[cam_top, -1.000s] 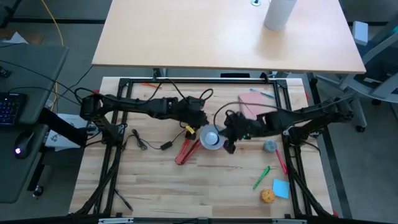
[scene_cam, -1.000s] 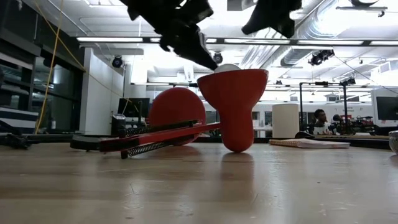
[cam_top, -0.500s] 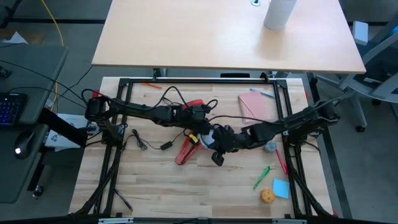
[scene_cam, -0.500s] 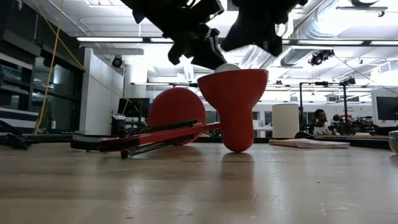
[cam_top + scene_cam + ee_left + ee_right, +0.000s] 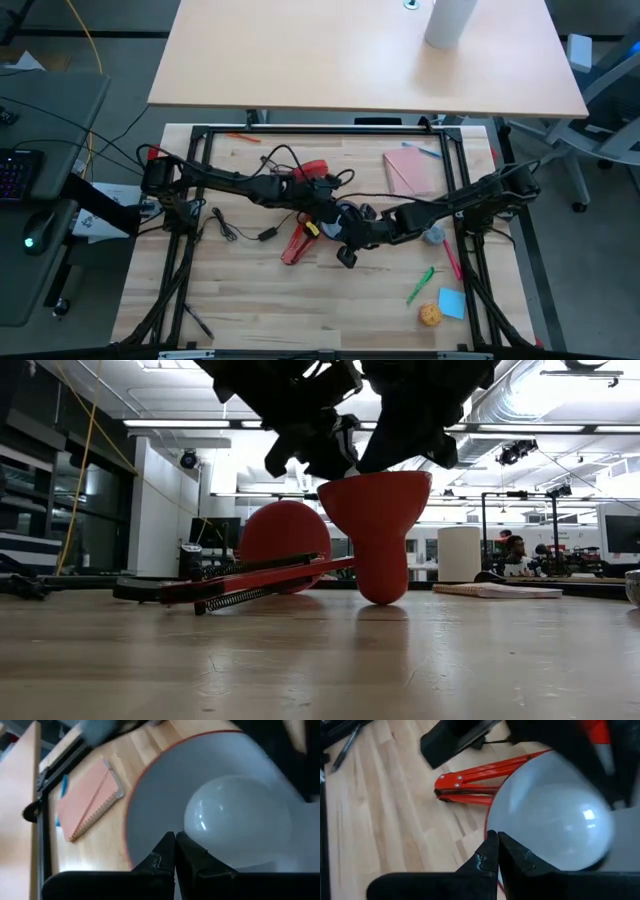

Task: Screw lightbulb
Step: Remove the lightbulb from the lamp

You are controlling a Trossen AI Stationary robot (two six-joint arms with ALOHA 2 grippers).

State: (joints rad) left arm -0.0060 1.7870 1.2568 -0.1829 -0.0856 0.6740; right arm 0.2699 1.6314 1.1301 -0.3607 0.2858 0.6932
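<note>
Both dark grippers crowd over the wide red lamp shade (image 5: 375, 510), blocking access from above. The red spring-loaded lamp arm (image 5: 300, 240) bars its left side; bare wooden table (image 5: 250, 300) in front lies open.

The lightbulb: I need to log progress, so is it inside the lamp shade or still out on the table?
Inside. The lightbulb sits within the lamp shade, whose red rim rings it in both wrist views.

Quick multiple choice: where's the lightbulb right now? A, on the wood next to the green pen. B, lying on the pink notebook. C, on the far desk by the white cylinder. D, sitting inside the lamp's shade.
D: both wrist views show the lightbulb sitting in the white bowl of the lamp shade.
</note>
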